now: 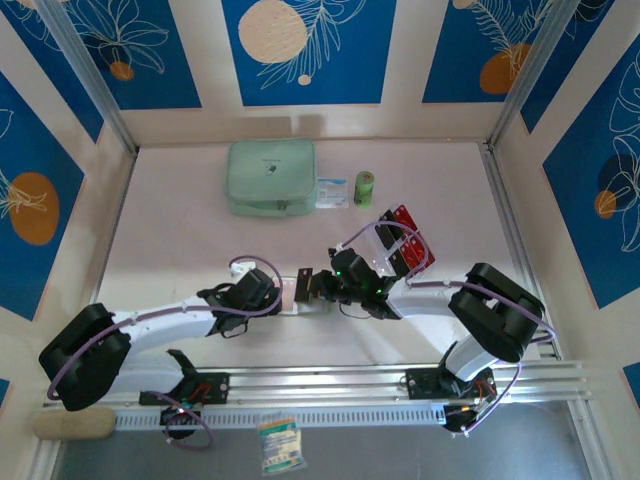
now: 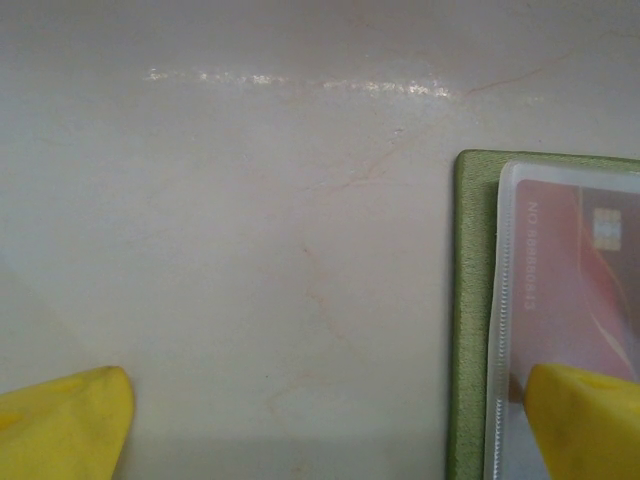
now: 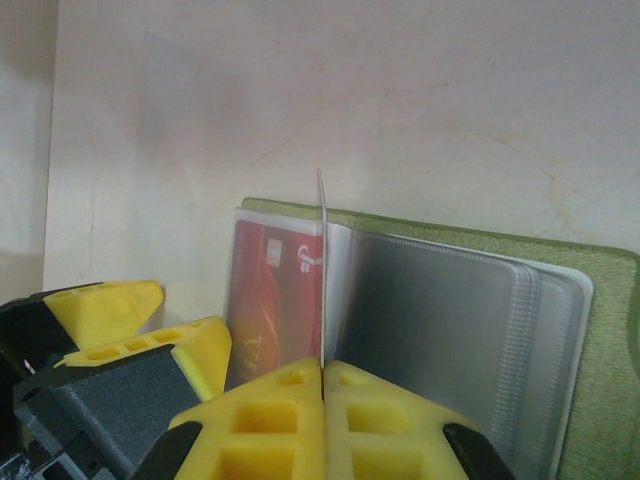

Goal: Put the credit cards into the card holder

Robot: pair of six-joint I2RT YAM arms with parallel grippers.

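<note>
The card holder point(image 3: 605, 330) lies open mid-table between the arms, a red card point(image 3: 275, 300) in one sleeve. The right gripper point(image 3: 322, 378) is clenched on an upright dark card point(image 3: 322, 260), and the left gripper point(image 2: 325, 425) is released. A bump could drag the holder or spill the card.

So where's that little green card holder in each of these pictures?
Top external: card holder at centre, mostly hidden between left hand and right hand.
Left wrist: right edge, green border and clear sleeve.
Right wrist: centre to right, open, behind a thin card the right hand pinches.
Shared landmark: the red card in its sleeve, both wrist views.
</note>
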